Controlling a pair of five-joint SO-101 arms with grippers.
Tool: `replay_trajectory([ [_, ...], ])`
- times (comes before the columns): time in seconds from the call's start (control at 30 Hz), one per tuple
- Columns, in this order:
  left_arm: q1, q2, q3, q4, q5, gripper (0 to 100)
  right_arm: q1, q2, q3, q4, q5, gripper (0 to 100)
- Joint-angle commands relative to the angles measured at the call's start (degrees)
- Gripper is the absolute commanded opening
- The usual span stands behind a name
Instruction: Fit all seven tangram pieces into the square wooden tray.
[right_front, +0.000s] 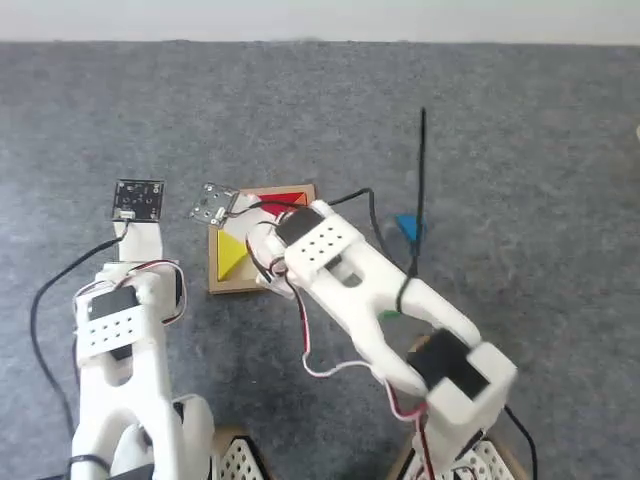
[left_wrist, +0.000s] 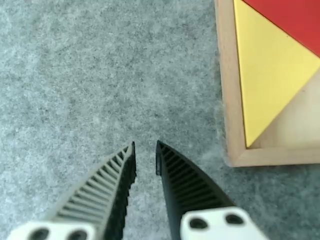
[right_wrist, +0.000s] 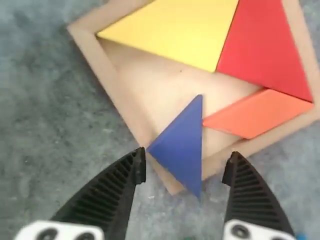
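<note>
The square wooden tray (right_front: 225, 286) lies on grey carpet. In the right wrist view it (right_wrist: 100, 60) holds a yellow triangle (right_wrist: 180, 30), a red triangle (right_wrist: 265, 50) and an orange parallelogram (right_wrist: 255, 112). A blue triangle (right_wrist: 182, 145) lies across the tray's rim, one corner over the carpet and the rest over the tray. My right gripper (right_wrist: 186, 152) is open and straddles this triangle without touching it. My left gripper (left_wrist: 145, 145) hovers over bare carpet beside the tray (left_wrist: 225, 75), its fingers nearly together with nothing between them.
A small blue piece (right_front: 408, 227) lies on the carpet to the right of the tray. A green piece (right_front: 390, 315) peeks out from under the right arm. A black cable (right_front: 422, 180) runs over the carpet near them.
</note>
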Motion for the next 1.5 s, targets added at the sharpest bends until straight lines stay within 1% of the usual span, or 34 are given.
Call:
replay_trajectory([
  [0.0,-0.26,-1.85,-0.57,-1.32,-0.35,7,0.13,-9.80,2.90,0.66,3.16,24.9],
  [0.1,-0.62,-1.85,-0.57,-1.32,-0.35,7,1.63,-15.96,9.32,-0.57,6.24,24.8],
  [0.2,-2.73,-1.85,-1.27,-1.32,-0.26,7,1.54,-21.41,20.13,-5.58,13.63,24.8],
  [0.27,-3.25,-1.85,-1.45,-1.32,-0.09,7,0.13,-24.75,29.54,-12.97,18.99,24.8],
  [0.3,-3.25,-1.85,-1.54,-1.32,0.53,7,-0.31,-26.24,34.02,-17.19,20.48,24.8],
  [0.37,-3.25,-1.85,-1.63,-1.32,1.41,8,-0.48,-28.62,41.85,-26.33,21.19,24.8],
  [0.43,-3.25,-1.85,-1.71,-1.32,1.49,8,-0.48,-29.67,46.24,-33.80,21.19,25.1],
  [0.5,-3.25,-1.85,-1.71,-1.23,1.67,8,-0.57,-28.62,46.42,-35.65,21.45,25.1],
  [0.6,-3.25,-1.85,-1.71,-1.23,1.67,8,-0.40,-23.69,42.90,-36.09,21.71,25.1],
  [0.77,-3.25,-1.85,-1.71,-1.23,1.67,8,-0.66,-15.87,38.15,-36.18,25.85,25.1],
  [0.97,-3.25,-1.85,-1.71,-1.23,1.67,8,-0.66,-16.04,37.27,-36.26,26.20,24.9],
  [1.1,-3.25,-1.85,-1.71,-1.23,1.67,8,-0.66,-16.57,37.10,-36.26,29.19,24.8],
  [1.23,-3.25,-1.85,-1.71,-1.23,1.67,8,-0.75,-16.66,36.13,-36.18,29.45,25.1],
  [1.47,-3.52,-1.85,-1.80,-1.23,1.76,7,-2.51,-16.48,33.93,-36.26,30.86,25.2],
])
